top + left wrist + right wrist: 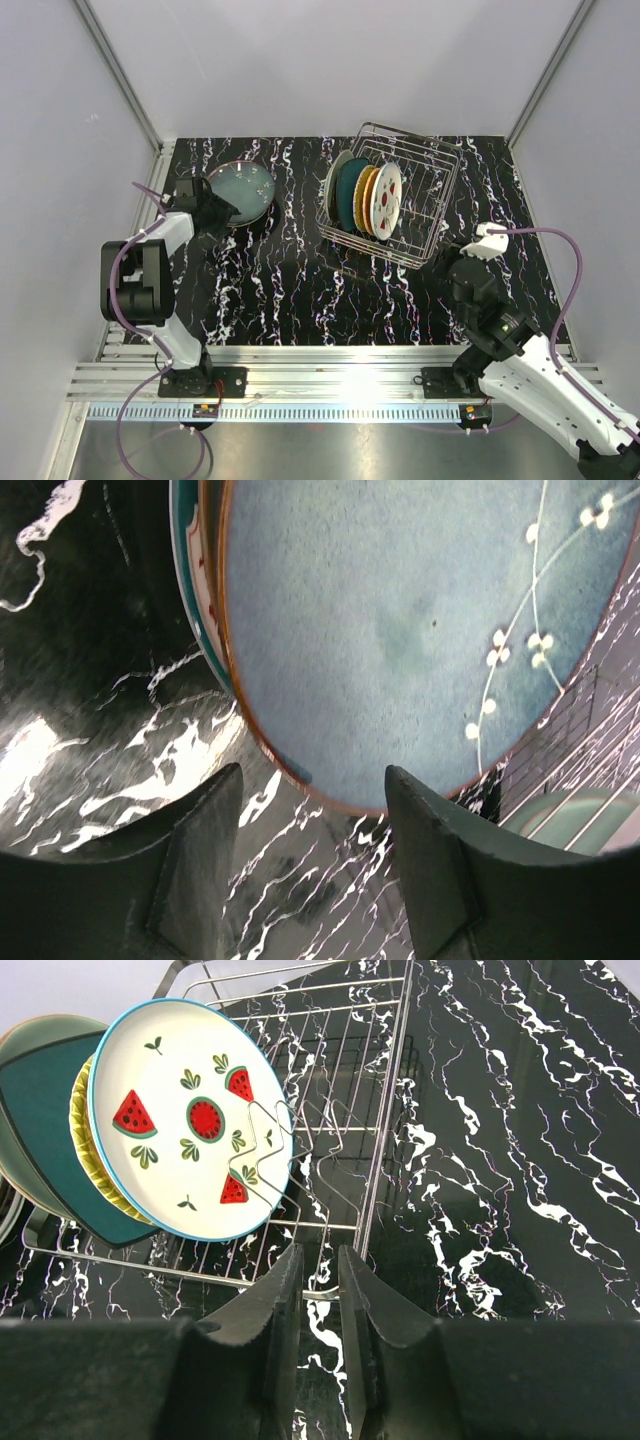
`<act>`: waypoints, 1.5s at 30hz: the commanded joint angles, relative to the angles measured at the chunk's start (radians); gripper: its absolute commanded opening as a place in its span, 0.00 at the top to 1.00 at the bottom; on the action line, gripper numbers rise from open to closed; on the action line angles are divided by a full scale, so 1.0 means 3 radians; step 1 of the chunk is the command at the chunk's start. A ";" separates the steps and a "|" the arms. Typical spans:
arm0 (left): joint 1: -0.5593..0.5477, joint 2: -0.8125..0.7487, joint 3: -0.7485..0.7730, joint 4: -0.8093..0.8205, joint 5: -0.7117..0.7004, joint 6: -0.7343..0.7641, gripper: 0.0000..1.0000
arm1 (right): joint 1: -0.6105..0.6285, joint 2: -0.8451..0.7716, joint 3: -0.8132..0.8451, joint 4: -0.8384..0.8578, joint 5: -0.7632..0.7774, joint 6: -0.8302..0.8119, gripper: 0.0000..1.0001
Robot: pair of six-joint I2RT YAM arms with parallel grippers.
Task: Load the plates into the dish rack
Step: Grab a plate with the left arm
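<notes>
Left gripper (310, 785): fingers standing wide apart at the rim of the blue plate (243, 188), which is lying on a stack on the table (300, 290) | Right gripper (320, 1260): fingers sitting narrowly apart, clamping nothing, by the dish rack (432, 190) | Other plates (365, 197): standing upright inside the rack

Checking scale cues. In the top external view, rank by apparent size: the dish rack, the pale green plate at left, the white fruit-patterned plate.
1. dish rack
2. pale green plate, lying flat
3. white fruit-patterned plate, standing edgewise, foreshortened, so its true size may match the green one
</notes>
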 commanded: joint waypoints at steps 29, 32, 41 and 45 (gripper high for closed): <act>0.0060 -0.0324 -0.0103 0.0021 -0.0022 -0.0038 0.97 | -0.0015 0.0163 0.0217 0.0232 -0.0804 -0.0206 0.63; 0.0081 -0.0426 -0.0103 -0.0035 -0.0078 -0.0013 0.98 | -0.0015 0.0291 0.0279 0.0415 -0.1233 -0.0217 0.59; 0.0234 -0.0666 -0.0072 -0.0168 -0.0120 0.0161 1.00 | 0.0112 0.1135 0.0585 0.0963 -0.2155 -0.0007 0.51; 0.0265 -0.0738 -0.0027 -0.0265 -0.0160 0.0258 1.00 | 0.0500 0.1635 0.0932 0.1110 -0.1936 -0.0134 0.46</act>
